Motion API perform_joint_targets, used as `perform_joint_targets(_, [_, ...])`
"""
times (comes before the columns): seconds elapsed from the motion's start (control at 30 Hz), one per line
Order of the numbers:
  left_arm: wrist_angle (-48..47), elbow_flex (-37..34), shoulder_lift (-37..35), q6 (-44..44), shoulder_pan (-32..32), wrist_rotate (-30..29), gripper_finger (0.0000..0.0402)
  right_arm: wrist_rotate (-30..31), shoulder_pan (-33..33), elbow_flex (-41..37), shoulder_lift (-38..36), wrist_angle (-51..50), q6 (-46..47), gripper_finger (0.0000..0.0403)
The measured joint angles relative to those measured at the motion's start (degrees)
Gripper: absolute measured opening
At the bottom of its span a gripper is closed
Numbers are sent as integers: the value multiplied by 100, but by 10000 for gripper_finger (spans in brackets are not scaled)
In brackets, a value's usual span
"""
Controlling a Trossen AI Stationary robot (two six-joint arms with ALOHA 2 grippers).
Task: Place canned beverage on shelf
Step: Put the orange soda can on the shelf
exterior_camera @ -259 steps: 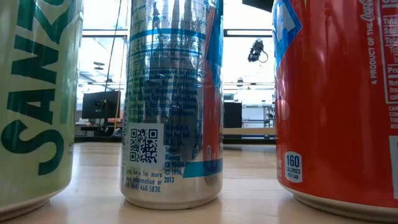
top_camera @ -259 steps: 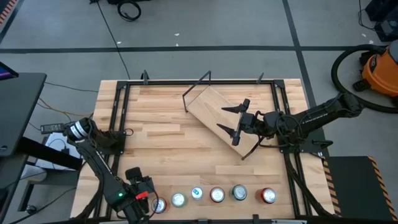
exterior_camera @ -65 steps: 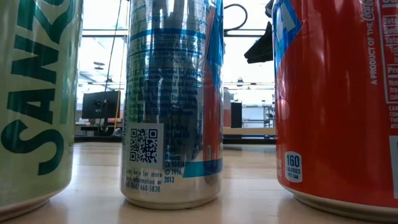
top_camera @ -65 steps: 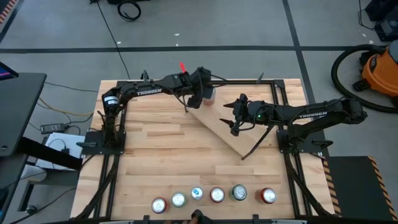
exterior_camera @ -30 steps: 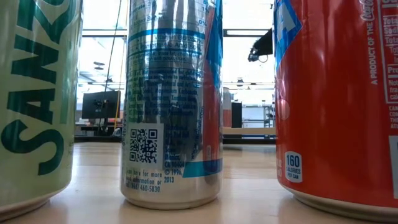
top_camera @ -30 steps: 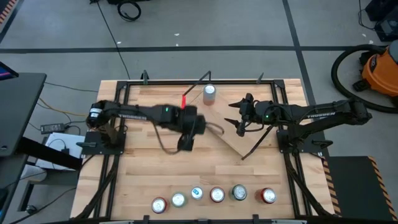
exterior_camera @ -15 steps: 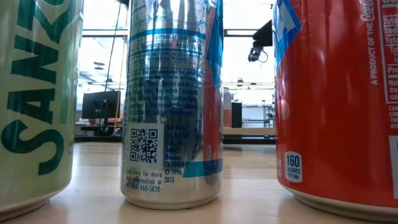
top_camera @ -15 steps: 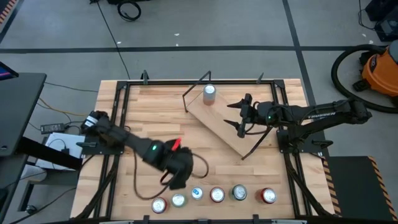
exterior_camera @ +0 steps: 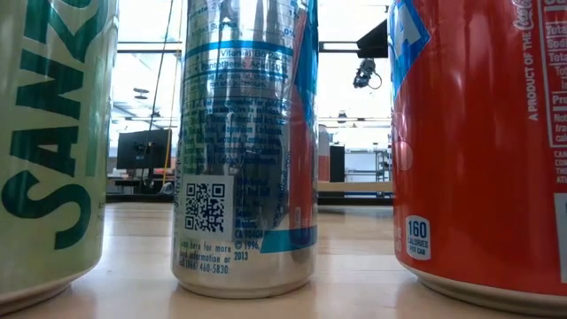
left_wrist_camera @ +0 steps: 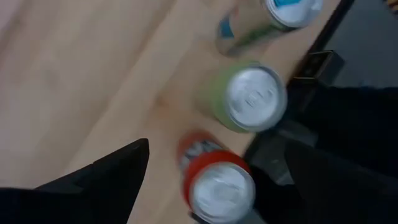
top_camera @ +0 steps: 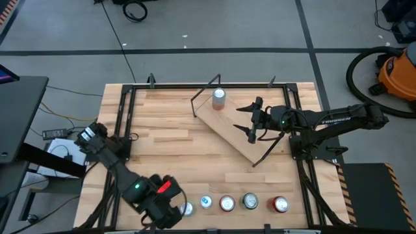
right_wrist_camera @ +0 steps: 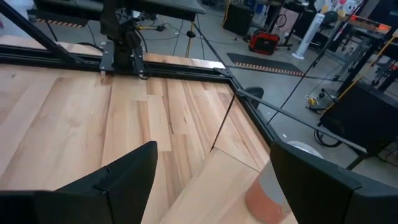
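Cans in a row stand at the near edge of the desk (top_camera: 162,136). We see the left claw (top_camera: 170,209) over the row's left end, fingers apart, just above a red can (left_wrist_camera: 214,183). One can (top_camera: 219,98) stands on the shelf (top_camera: 237,133). The right claw (top_camera: 249,121), fingers apart, hovers over the shelf, near that can.

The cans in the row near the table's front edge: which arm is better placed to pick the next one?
The left. The left gripper hangs open above the red can at the row's end; the right gripper waits open over the shelf.
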Motion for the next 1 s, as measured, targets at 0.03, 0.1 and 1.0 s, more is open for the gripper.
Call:
perform_joint_targets(0.03, [85, 0, 8, -156, -78, -2, 384, 0, 0, -2, 0, 9, -18, 323])
perform_joint_targets(0.1, [262, 0, 80, -377, -209, -5, 384, -2, 0, 0, 0, 12, -49, 323])
perform_joint_targets(1.0, [147, -4, 994, -96, -509, 347, 384, -306, 0, -4, 15, 135, -82, 323])
